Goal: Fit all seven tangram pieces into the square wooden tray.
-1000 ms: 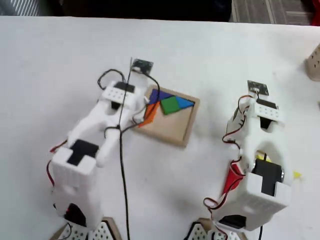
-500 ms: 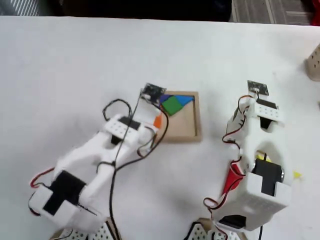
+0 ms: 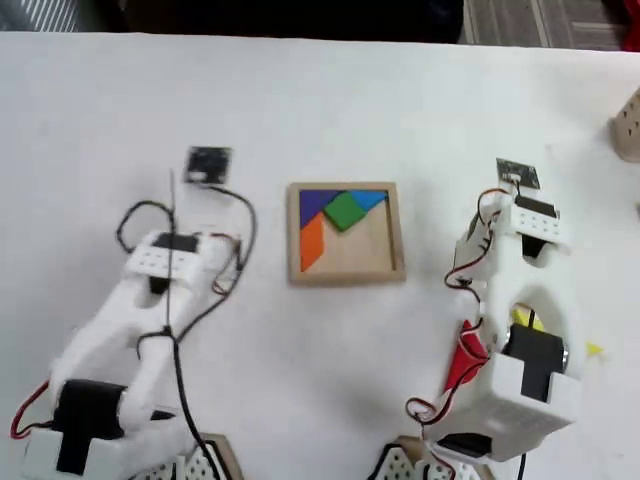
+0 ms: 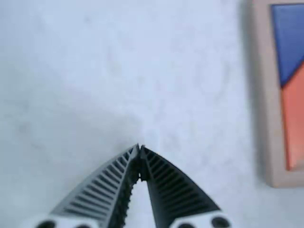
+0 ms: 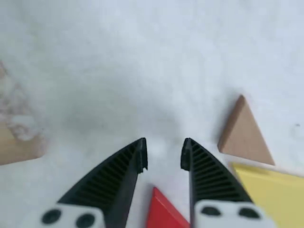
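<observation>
My left gripper (image 4: pixel 139 159) is pressed together on nothing and has pulled back from the tray (image 3: pixel 397 232) to the table (image 3: pixel 120 110) beside it. A second ago it was crowding the tray's near corner, and the tray sat skewed. Now the tray sits square, with the orange piece (image 3: pixel 312 243) flat inside below the purple piece. My right gripper (image 5: pixel 164 151) hangs spread over the red piece (image 5: pixel 164 214), yellow piece (image 5: pixel 271 190) and brown piece (image 5: pixel 243 132), so I judge those go next.

White table (image 3: pixel 400 100), dark room (image 3: pixel 300 15) beyond its far edge.
</observation>
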Controlling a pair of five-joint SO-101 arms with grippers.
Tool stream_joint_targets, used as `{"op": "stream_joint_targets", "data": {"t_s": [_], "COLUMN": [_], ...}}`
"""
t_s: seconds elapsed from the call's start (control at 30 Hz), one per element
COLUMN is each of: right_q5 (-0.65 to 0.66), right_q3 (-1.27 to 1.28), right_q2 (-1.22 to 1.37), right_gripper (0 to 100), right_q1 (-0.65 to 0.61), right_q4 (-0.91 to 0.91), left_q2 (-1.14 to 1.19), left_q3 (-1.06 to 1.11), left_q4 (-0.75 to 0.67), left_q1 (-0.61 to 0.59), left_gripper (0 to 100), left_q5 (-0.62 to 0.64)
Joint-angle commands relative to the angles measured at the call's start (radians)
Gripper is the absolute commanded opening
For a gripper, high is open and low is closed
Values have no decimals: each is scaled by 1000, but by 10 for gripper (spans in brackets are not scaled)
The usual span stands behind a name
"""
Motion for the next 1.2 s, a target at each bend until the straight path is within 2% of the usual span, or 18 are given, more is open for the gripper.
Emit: {"op": "stream_joint_targets", "data": {"t_s": [0.0,0.13,0.33,0.57,0.93,1.17], "right_q5": [28,328,519,532,525,525], "right_q3": [-38,-55,-60,-60,-58,-60], "right_q2": [-107,-168,-147,12,-13,114], "right_gripper": [122,122,126,267,272,272], "right_q1": [36,128,248,228,202,197], "right_q4": [13,13,-54,-114,-30,-107], "left_q2": [-41,-41,-48,-48,-50,-50], "left_q3": [32,49,48,48,48,48], "left_q4": [-92,-98,-100,-94,-94,-94], "left_q1": [-122,-130,-127,-116,-113,-111], "left_gripper": [27,27,28,28,28,28], "left_q5": [5,3,-129,-135,-135,-135]}}
